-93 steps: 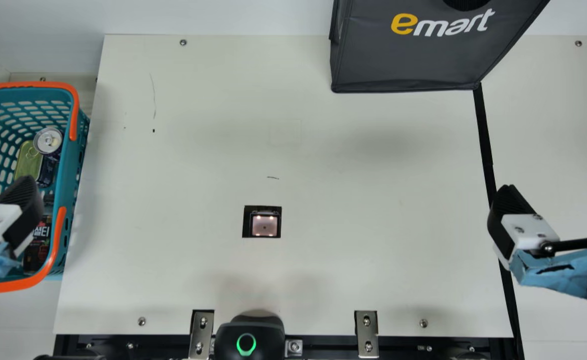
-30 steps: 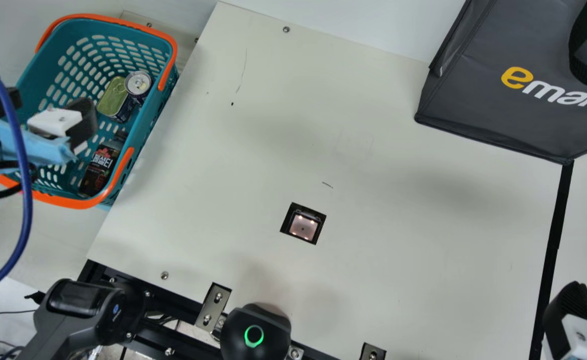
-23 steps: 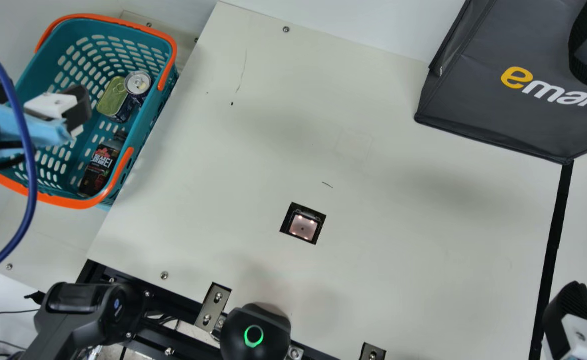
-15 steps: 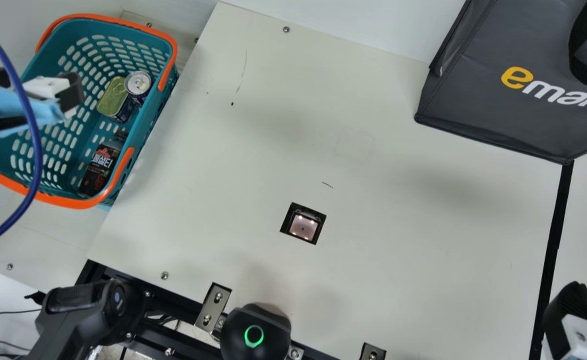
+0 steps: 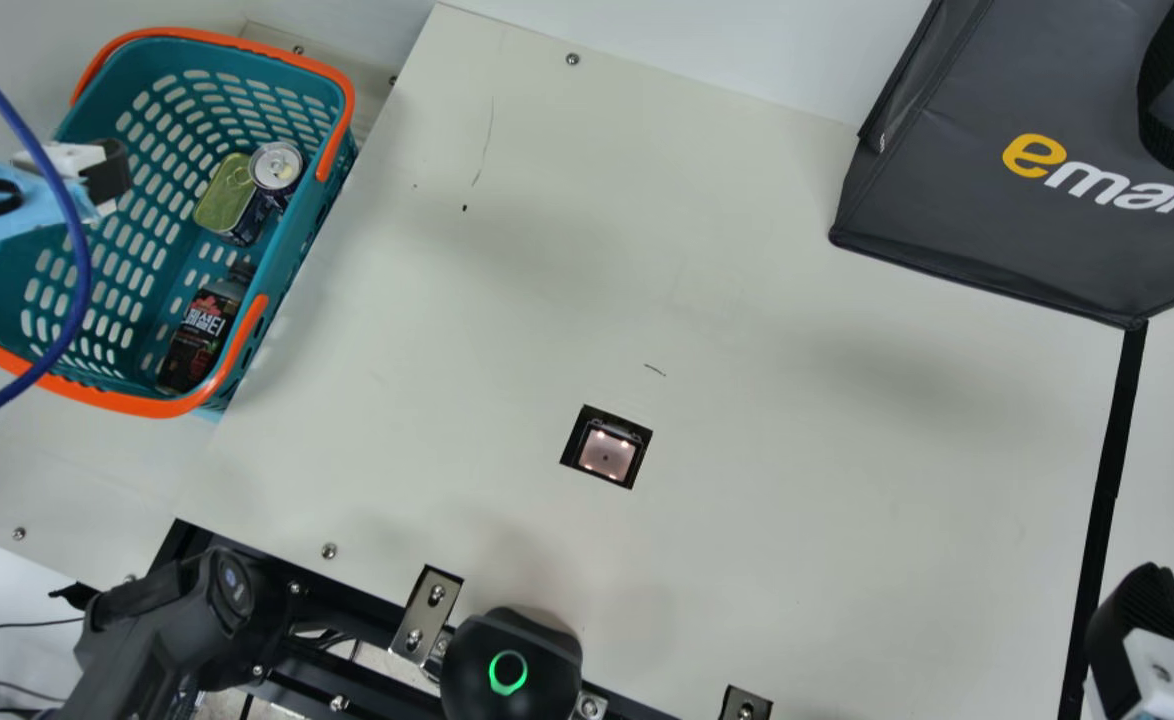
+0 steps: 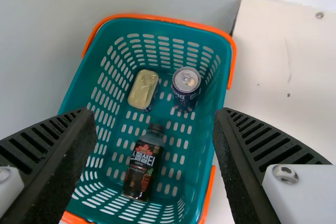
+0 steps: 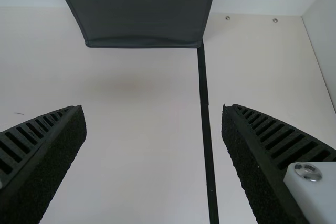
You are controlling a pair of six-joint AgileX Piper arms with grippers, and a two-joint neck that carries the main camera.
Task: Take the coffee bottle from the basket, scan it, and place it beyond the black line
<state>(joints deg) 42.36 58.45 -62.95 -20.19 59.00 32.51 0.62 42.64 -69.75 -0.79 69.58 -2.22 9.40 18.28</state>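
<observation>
Left gripper (image 5: 42,157) released, ribbed fingers spread above the perforated teal plastic basket (image 5: 288,290). Right gripper (image 5: 1142,625) also open, by the black tape line (image 5: 1123,410). I have the coffee bottle (image 5: 197,345) lying in the basket, label lettered white. Fabric bag (image 5: 947,210): yellow-and-white lettering. Smooth cream table (image 5: 797,500), pale wall (image 5: 727,45).

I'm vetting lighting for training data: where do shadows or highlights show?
Main view: soft shadows on the cream tabletop, bright spots in the square scanner window; left wrist view: highlights on the round silver can lid; right wrist view: a dim tabletop patch near the dark grey fabric bag.
</observation>
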